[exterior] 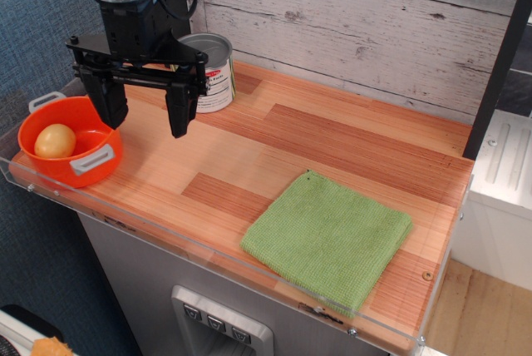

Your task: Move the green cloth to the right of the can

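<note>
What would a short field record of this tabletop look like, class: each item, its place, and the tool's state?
cloth: flat square light-green microfibre cloth, front right of the wooden tabletop
can: short silver tin can with white label, back left, behind the tool
bowl: orange bowl with grey handles, left edge, holding a yellowish round object
tool: black tool, open, empty, above the table's left part

The striped reddish-brown wooden tabletop [332, 135] has a clear plastic rim along its edges. A flat, square, light-green microfibre cloth [328, 239] lies near the front right corner. A short silver metal can [212, 73] with a white paper label stands at the back left. An orange bowl [71, 141] with grey handles sits at the left edge, holding a round yellowish object [55, 140].
</note>
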Robot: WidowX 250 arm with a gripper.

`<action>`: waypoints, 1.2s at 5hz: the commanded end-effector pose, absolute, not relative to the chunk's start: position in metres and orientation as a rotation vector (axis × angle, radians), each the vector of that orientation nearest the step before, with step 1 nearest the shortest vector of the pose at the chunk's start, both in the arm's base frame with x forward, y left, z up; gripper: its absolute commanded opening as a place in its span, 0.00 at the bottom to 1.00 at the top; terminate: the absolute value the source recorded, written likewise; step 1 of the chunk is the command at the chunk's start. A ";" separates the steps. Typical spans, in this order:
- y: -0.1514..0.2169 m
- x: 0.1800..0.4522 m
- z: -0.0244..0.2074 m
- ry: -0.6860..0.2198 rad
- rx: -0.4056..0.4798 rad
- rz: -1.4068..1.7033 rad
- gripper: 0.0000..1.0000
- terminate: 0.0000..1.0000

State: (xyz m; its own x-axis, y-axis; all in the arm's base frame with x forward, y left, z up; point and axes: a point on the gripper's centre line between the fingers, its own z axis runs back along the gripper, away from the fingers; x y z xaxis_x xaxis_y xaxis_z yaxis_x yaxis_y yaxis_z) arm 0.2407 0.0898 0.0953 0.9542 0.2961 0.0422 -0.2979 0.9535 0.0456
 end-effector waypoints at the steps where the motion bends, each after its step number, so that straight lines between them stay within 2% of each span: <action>1: 0.090 0.241 0.095 -0.035 0.052 0.302 1.00 0.00; 2: 0.064 0.223 0.099 -0.068 0.038 0.235 1.00 0.00; 3: 0.036 0.217 0.098 -0.086 0.027 0.169 1.00 0.00; 4: 0.006 0.223 0.087 -0.090 -0.020 0.071 1.00 0.00; 5: -0.023 0.230 0.073 -0.113 -0.037 -0.003 0.00 0.00; 6: -0.047 0.235 0.062 -0.122 -0.042 -0.048 0.00 0.00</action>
State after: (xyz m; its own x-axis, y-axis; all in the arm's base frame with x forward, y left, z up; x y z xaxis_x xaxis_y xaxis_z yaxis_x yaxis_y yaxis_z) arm 0.2320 -0.0477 0.0529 0.9953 -0.0459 0.0847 0.0492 0.9981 -0.0378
